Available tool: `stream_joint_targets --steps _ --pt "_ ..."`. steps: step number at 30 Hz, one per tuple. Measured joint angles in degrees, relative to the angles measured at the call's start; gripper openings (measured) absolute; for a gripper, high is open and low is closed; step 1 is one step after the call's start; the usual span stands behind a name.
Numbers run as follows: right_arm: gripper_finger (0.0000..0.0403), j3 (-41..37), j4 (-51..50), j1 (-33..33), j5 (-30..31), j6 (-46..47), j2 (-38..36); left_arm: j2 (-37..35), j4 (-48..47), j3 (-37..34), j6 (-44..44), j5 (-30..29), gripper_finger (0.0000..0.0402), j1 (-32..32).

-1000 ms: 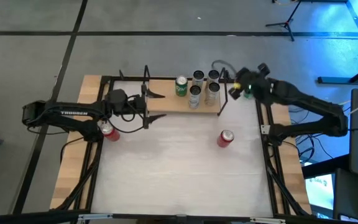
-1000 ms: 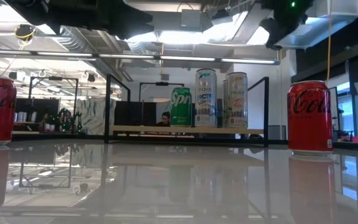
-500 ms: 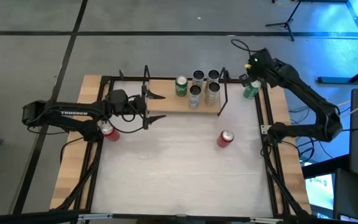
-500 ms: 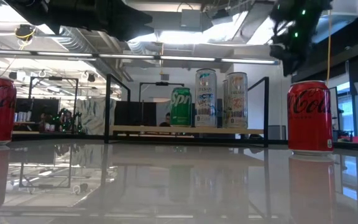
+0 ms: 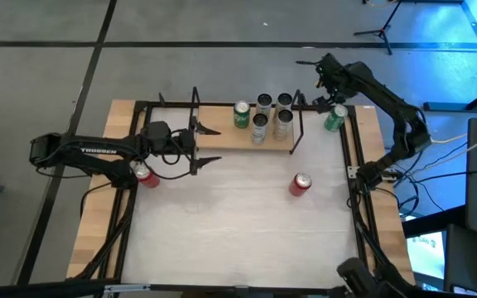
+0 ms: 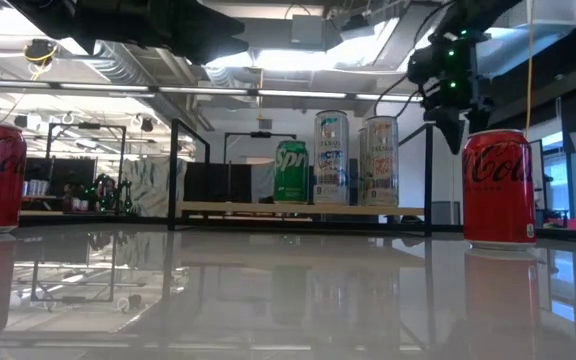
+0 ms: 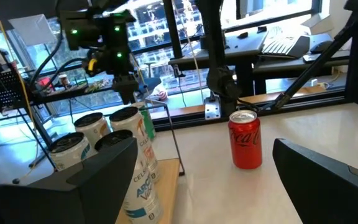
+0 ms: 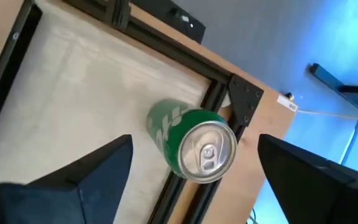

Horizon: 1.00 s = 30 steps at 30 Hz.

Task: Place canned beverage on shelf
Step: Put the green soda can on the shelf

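The shelf (image 5: pixel 222 137) lies along the table's far side and carries one green can (image 5: pixel 241 114) and several silver cans (image 5: pixel 260 124). Another green can (image 5: pixel 334 118) stands upright on the table's far right corner. My right gripper (image 5: pixel 325 96) hangs open above it, pointing steeply down; in the right wrist view the can's top (image 8: pixel 207 151) shows below, between the two fingers (image 8: pixel 79 180), untouched. A red can (image 5: pixel 300 184) stands right of the table's middle. My left gripper (image 5: pixel 209 142) waits open and level over the shelf's left end.
A second red can (image 5: pixel 145 174) stands at the table's left edge, under my left arm. The shelf's black wire frames (image 5: pixel 296 124) rise at both its ends. The table's black frame bars (image 8: pixel 185 186) run right beside the green can. The white tabletop's near half (image 5: pixel 238 240) is bare.
My right gripper has swung from beside the shelf's right end toward the table's far right corner, tipped from slanting to steeply downward over the green can, and opened. The green can and the cans on the shelf stand as before.
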Motion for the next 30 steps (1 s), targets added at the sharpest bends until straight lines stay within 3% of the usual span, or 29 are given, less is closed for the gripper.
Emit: stream_joint_targets --steps 9,17,30 --pt "0.0310 2.46 -2.13 0.27 7.89 0.34 4.06 0.00 -0.63 0.00 0.26 0.00 0.0367 -0.77" --pt "0.0285 -0.62 -1.79 0.12 4.63 2.54 4.37 0.00 -0.63 0.00 0.28 -0.02 0.0367 -0.75" --pt "0.0285 -1.52 -3.59 0.15 7.05 3.99 11.50 0.00 -0.60 0.00 0.31 -0.02 0.0367 -0.73"
